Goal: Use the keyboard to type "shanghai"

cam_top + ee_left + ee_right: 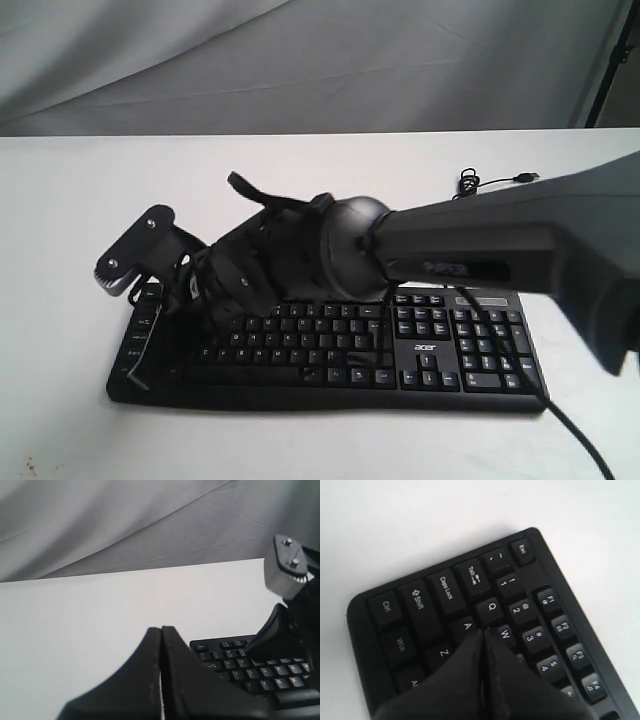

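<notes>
The black keyboard (450, 360) with white legends and an acer logo lies on the white table (60, 200). My right arm reaches across it from the right. Its gripper (172, 298) is shut and empty, tilted down over the keyboard's left end. In the right wrist view the closed fingertips (484, 631) sit low where the A, Q and W keys meet on the keyboard (420, 605); the key under them is hidden. My left gripper (161, 630) is shut and empty, off the keyboard's (225, 660) Esc corner over bare table. It does not show in the exterior view.
The keyboard's thin USB cable (490, 182) lies coiled behind its right end. A thicker black cable (560, 420) from the right arm crosses the number pad side. A grey cloth backdrop (300, 60) hangs behind the table's far edge.
</notes>
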